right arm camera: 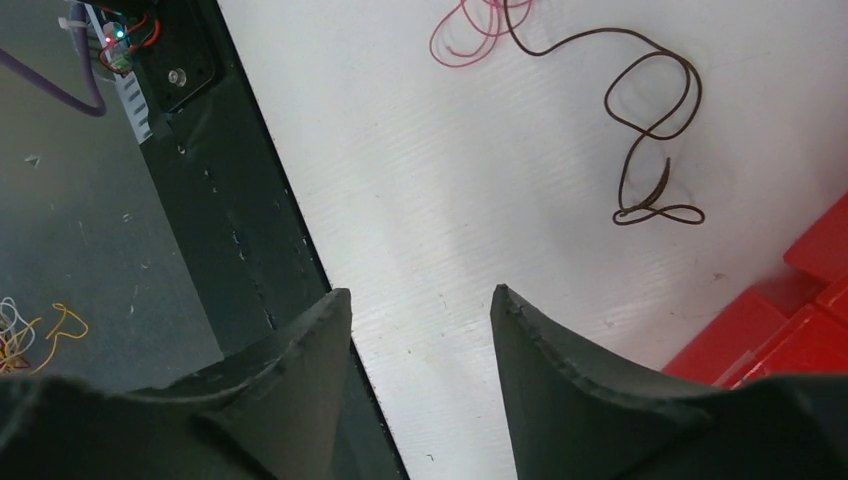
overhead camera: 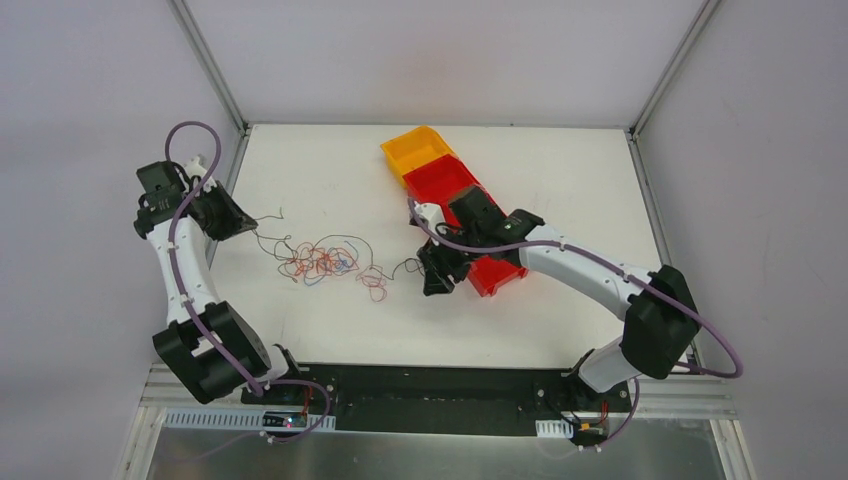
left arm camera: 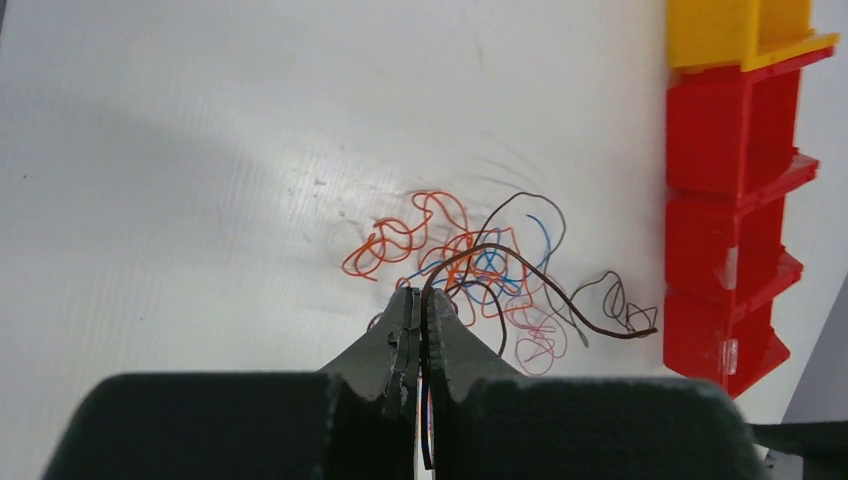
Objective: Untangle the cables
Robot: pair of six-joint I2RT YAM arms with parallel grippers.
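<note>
The cables [overhead camera: 322,262] lie as a loose tangle of orange, red, blue and black wires on the white table, left of centre. My left gripper [overhead camera: 243,221] is raised at the table's left edge. In the left wrist view it [left arm camera: 422,300] is shut on a black wire [left arm camera: 530,275] that runs from the jaws over the tangle [left arm camera: 450,250]. My right gripper [overhead camera: 437,280] is open and empty, just right of the tangle. In the right wrist view its jaws [right arm camera: 420,300] stand wide apart above bare table, with a black wire loop [right arm camera: 650,130] and a pink wire [right arm camera: 470,30] ahead.
An orange bin [overhead camera: 418,150] and red bins [overhead camera: 440,180] stand in a diagonal row behind and beside my right gripper; one red bin [overhead camera: 497,272] is close to its right side. The black front rail [right arm camera: 230,200] runs along the table's near edge.
</note>
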